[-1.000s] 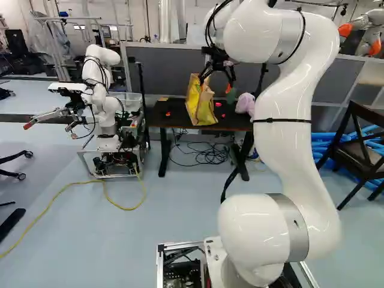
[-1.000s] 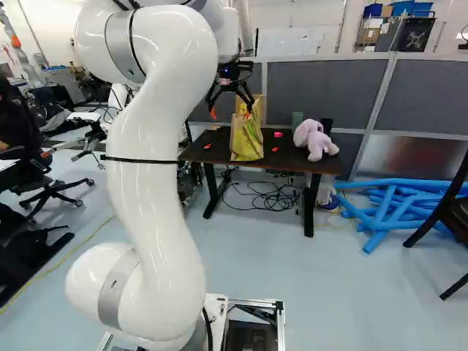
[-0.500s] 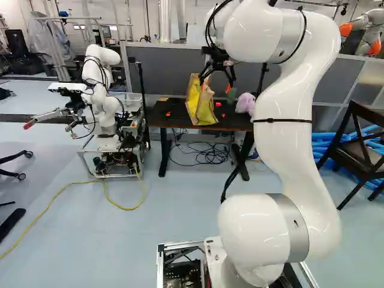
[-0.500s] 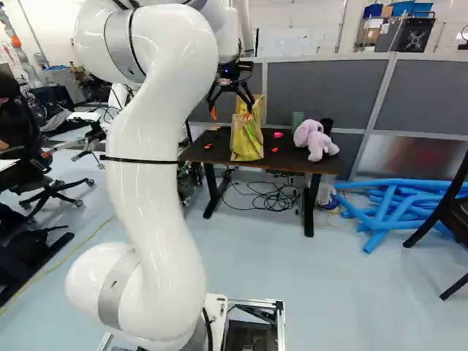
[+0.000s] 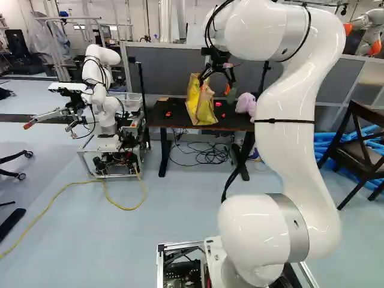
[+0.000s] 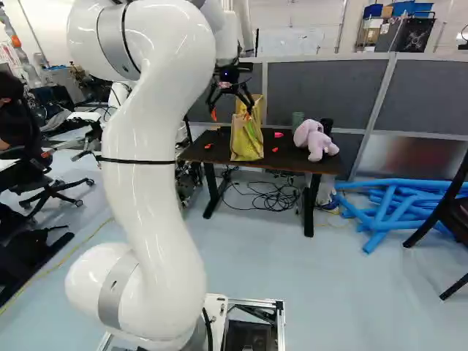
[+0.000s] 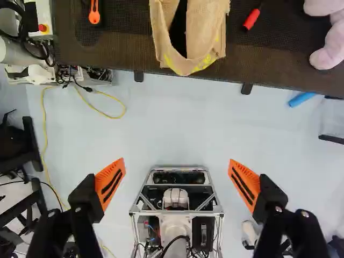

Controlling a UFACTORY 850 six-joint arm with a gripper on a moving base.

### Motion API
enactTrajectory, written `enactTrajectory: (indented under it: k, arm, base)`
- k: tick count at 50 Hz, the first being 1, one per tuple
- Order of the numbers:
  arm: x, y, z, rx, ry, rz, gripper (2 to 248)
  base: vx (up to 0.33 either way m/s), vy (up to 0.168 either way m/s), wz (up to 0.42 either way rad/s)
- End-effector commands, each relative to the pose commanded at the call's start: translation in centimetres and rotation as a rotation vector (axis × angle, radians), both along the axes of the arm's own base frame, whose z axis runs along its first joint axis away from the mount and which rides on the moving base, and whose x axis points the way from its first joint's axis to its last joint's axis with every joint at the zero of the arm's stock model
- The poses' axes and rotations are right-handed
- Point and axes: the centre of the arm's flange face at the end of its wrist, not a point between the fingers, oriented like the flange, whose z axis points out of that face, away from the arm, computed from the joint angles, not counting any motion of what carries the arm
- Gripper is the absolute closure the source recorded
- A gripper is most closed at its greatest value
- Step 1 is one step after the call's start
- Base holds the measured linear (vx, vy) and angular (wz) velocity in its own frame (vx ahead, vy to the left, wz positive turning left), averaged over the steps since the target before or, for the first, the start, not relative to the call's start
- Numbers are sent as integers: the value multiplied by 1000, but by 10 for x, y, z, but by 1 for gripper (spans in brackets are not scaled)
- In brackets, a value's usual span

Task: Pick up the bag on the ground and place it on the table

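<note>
My gripper (image 5: 216,86) hangs over the floor in front of the black table (image 5: 231,123) in the left base view. The yellow and tan bag (image 6: 247,140) stands upright on the tabletop, open at its top. In the wrist view the gripper (image 7: 177,174) is open, its orange pads wide apart with only floor and the base seen between them. There the bag (image 7: 208,45) lies ahead of the fingers, apart from both, its dark mouth facing the camera.
A pink plush toy (image 6: 316,139), a green cup (image 6: 297,120) and small red objects share the table. Cables (image 6: 267,197) lie beneath it. Another robot (image 5: 107,114) stands left of the table. Blue foam tubes (image 6: 387,205) and a dark chair (image 5: 360,150) are to the right.
The upper arm has drawn back slightly toward the base, while the gripper has barely shifted and stays open. The bag has not moved on the table.
</note>
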Motion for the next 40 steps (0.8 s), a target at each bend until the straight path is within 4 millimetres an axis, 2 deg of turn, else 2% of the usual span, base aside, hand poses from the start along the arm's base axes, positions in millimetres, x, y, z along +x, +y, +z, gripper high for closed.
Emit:
enactTrajectory:
  k: [40]
  arm:
    - [-24,9,-36,-21,-154,-4,3]
  base:
    - [0,0,0]
